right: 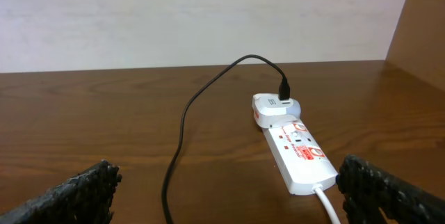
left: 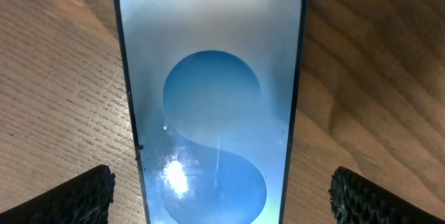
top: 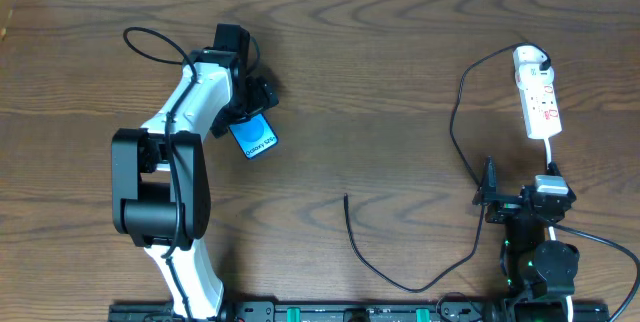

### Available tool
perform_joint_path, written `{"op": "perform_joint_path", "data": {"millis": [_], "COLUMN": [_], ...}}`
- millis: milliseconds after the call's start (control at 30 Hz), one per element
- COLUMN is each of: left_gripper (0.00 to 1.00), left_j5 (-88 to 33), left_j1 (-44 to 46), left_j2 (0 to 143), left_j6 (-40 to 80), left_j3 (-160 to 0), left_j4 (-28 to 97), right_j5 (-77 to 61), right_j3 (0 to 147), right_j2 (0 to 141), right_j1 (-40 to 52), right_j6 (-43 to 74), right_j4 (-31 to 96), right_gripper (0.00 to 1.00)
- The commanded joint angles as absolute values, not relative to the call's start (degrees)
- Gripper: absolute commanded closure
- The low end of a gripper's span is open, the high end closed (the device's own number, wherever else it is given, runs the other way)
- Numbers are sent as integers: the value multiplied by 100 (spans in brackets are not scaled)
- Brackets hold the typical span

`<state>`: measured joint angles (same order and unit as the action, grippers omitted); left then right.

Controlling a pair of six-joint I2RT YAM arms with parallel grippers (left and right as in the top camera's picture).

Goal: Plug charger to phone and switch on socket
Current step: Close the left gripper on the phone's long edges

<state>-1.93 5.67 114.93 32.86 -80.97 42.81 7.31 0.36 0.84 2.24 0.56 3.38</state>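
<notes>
Overhead puts the phone (top: 255, 139) at 9 o'clock on the tabletop (top: 380, 82) between the left arm's (top: 190, 102) parted jaws and the socket (top: 540, 102) at 3 o'clock beyond the right arm's (top: 540, 262) parted jaws, so plugging seems unstarted and the next move is seizing the phone.

Overhead top-down; left wrist near phone (left: 212, 113)

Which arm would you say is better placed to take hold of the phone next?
Left. The left hand, open, sits right over the phone, one finger on each side, while the right hand, also open, faces the socket, well away from the phone.
</notes>
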Motion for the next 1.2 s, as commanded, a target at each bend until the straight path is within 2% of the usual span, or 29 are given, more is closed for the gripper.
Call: {"op": "perform_joint_path", "data": {"millis": [0, 1167], "left_gripper": [1, 1], "left_j5": [-60, -104], "left_j1": [539, 355], "left_j2": [11563, 11585], "left_j6": [3365, 3411], "left_j3": [-8068, -8068], "left_j4": [4342, 4515], "right_j5": [735, 738], "right_j3": [32, 32], "right_j2": [34, 34], "right_j1": [283, 283], "right_j6": [-30, -30], "right_j4": [362, 362], "right_gripper": [1, 1]}}
